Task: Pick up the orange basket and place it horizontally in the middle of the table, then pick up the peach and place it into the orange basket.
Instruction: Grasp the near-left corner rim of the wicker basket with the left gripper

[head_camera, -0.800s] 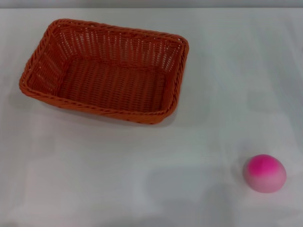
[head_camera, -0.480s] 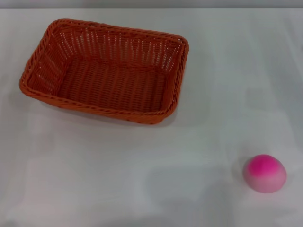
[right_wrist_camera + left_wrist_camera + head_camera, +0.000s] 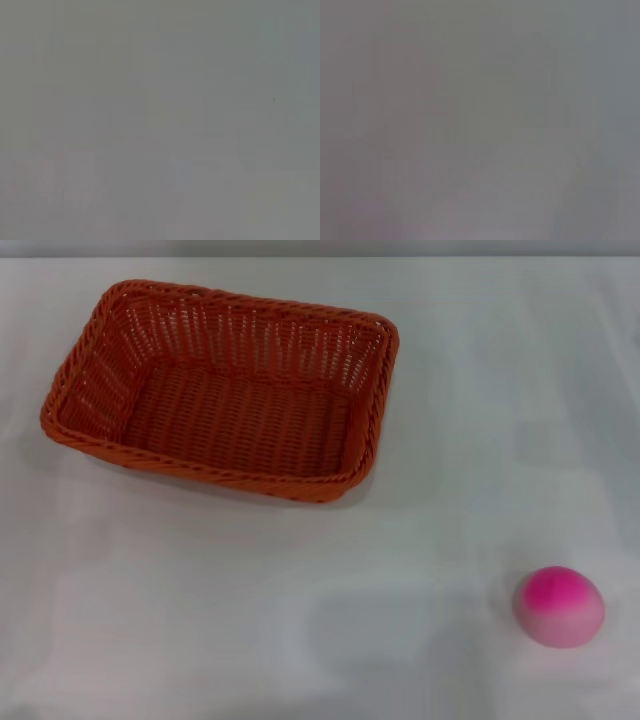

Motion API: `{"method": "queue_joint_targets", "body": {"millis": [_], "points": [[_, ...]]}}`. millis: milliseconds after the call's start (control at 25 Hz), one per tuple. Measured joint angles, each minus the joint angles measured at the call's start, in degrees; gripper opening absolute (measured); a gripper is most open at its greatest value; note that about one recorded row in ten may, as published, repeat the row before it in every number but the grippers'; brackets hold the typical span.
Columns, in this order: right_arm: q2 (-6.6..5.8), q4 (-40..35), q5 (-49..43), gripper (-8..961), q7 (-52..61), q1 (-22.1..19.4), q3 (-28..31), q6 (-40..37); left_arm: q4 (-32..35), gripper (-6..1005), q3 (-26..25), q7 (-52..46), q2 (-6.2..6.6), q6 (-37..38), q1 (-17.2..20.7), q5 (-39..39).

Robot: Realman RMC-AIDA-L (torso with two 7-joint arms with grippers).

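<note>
The orange basket [image 3: 225, 390] rests on the white table [image 3: 300, 620] at the far left, its long side running across the view and slightly skewed, with nothing inside it. The peach [image 3: 559, 606], pink on top and pale below, sits alone near the front right of the table, well apart from the basket. Neither gripper appears in the head view. Both wrist views are a plain grey blur with no object or finger to make out.
A wide stretch of bare tabletop lies between the basket and the peach. The table's far edge [image 3: 320, 257] runs along the top of the head view.
</note>
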Motion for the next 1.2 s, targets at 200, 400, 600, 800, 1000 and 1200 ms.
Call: {"method": "queue_joint_targets", "body": {"millis": [200,400,600,800,1000,1200], "points": [[0.00,-0.7,0.0,858,0.3,0.1,-0.5,-0.1,0.0,577,0.2,-1.7,0.00,0.0,0.2,0.4],[-0.04,-1.7,0.0,858,2.4,0.1,-2.2,-1.9,-4.0,576,1.1,-8.6,0.08,3.0,0.7,7.5],[0.01,-3.3,0.0,858,4.1,-0.2,-4.0,-2.9,-7.2,577,1.5,-14.8,0.09,7.9,0.8,13.8],[-0.04,-3.7,0.0,858,4.7,-0.4,-4.5,-3.0,-10.2,577,1.5,-21.5,0.09,10.5,1.2,18.6],[-0.14,-3.8,0.0,858,5.3,-0.5,-4.5,-3.0,-16.1,577,1.9,-24.6,-0.43,11.0,5.1,20.2],[-0.19,-4.4,0.0,857,5.3,-0.9,-4.6,-3.0,-21.3,576,5.0,-28.7,-0.41,11.2,7.9,20.3]]}}
